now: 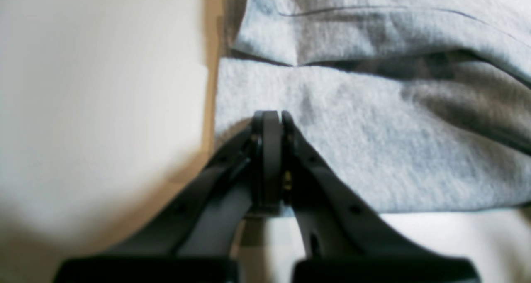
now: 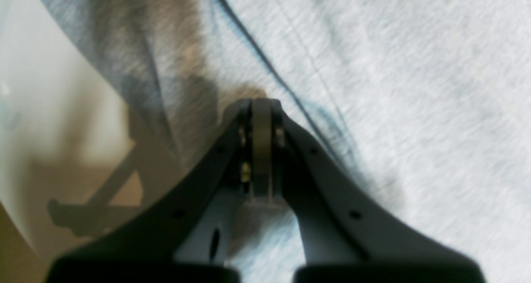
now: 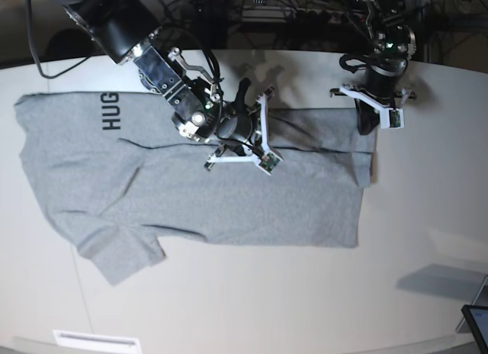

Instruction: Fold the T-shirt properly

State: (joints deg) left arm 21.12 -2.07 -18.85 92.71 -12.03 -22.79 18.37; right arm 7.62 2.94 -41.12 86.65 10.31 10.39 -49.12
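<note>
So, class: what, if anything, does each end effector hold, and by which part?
Both look shut on the T-shirt: the left end effector near a side edge, the right end effector mid-cloth beside a fold. A true pinch cannot be confirmed.

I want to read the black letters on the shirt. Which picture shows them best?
The base view. It shows the whole T-shirt spread on the table, with the black letters reading "HUG" near its far left edge. The left wrist and right wrist views only show blurry grey cloth up close, with no letters.
</note>
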